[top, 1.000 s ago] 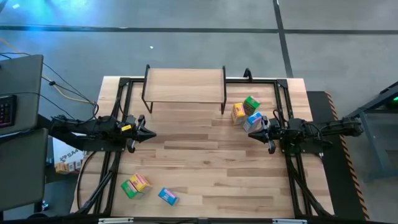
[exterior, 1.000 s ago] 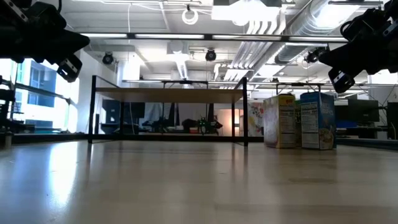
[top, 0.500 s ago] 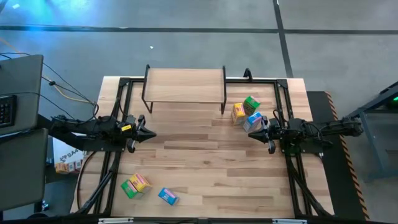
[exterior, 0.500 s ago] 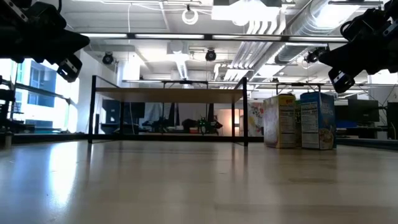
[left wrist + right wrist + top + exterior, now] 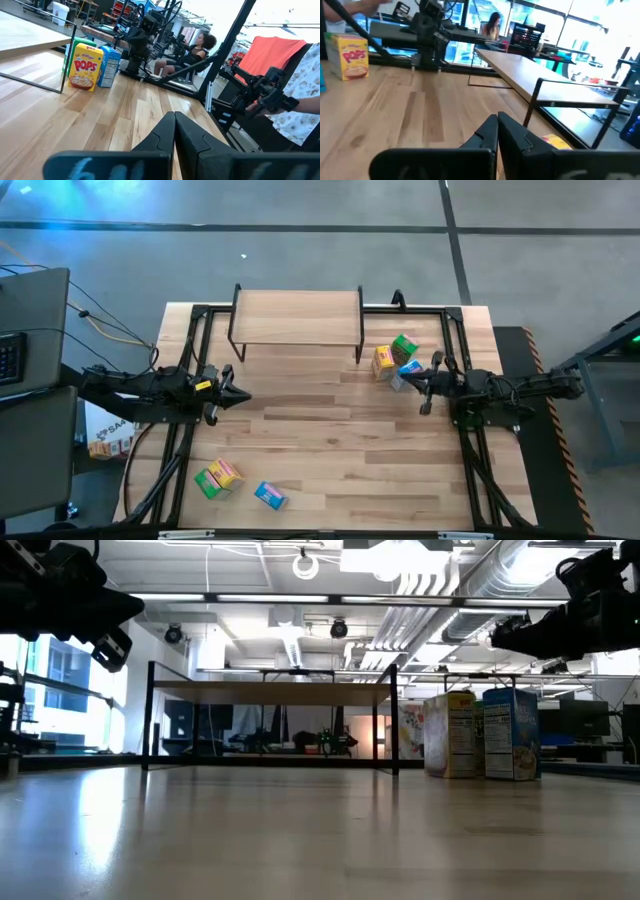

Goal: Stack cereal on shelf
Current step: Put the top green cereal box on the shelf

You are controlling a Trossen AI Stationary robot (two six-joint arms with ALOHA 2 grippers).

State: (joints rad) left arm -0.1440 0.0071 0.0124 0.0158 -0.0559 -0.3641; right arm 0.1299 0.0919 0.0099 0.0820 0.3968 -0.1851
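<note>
The shelf point(image 5: 296, 314) at the far edge of the tabletop point(image 5: 330, 450) is bare. Three cereal boxes point(image 5: 396, 361) stand far right, three more point(image 5: 238, 481) lie near left. The right end effector point(image 5: 424, 385), closed, sits beside the blue box point(image 5: 408, 369) and may knock it over. The left end effector point(image 5: 243, 394) is closed too

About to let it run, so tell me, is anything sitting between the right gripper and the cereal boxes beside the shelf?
Nothing visible. The right gripper, shut, hovers right beside the blue box, with the yellow box and green box just beyond it, next to the shelf.
</note>
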